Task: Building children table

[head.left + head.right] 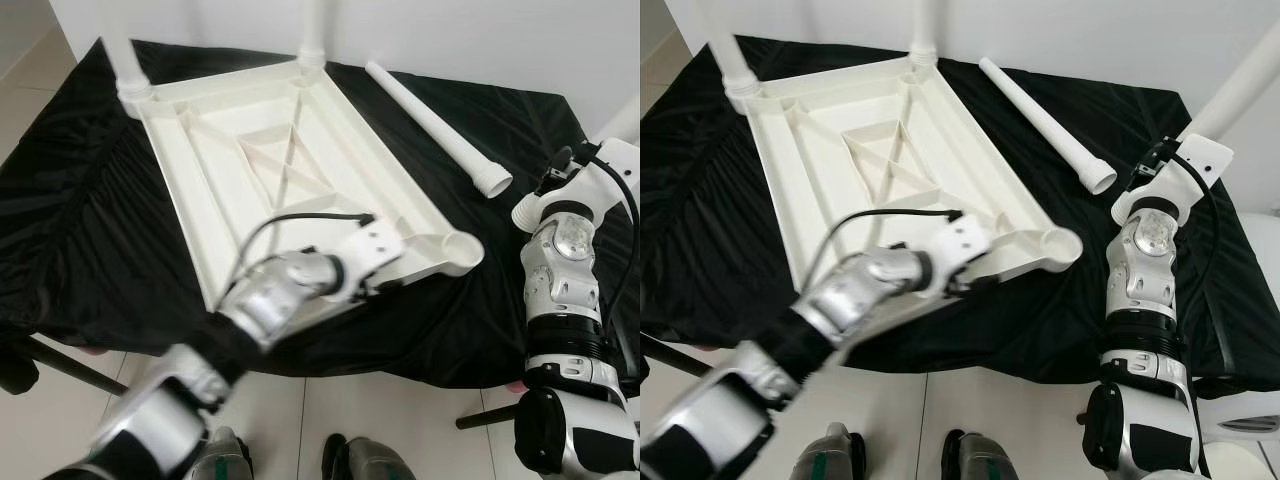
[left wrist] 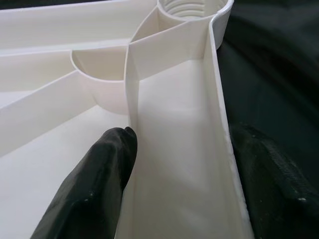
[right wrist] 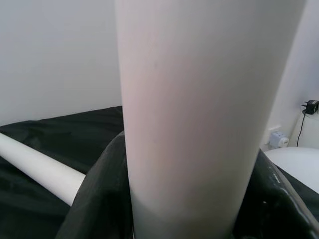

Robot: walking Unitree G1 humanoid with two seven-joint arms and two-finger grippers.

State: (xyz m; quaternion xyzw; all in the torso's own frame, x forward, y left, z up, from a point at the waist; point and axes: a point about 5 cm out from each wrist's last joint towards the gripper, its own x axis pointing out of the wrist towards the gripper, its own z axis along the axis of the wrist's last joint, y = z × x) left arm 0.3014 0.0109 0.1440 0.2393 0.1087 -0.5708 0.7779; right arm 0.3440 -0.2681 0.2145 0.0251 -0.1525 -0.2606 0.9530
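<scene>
Left gripper (image 2: 174,179) fingers are open astride the tabletop (image 1: 290,170) rim at lower centre; right gripper (image 3: 184,199) fingers are clamping a leg (image 3: 199,109), risking a tilted, cross-threaded entry into the socket (image 1: 462,247).

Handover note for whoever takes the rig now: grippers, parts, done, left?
Left gripper: open astride the near rim of the upside-down white plastic tabletop lying on the black cloth.
Right gripper: shut on a white plastic leg tube, held above the cloth.
Done: two legs stand in the far corner sockets.
Left: near-right socket is empty; another loose white leg lies on the cloth.
</scene>
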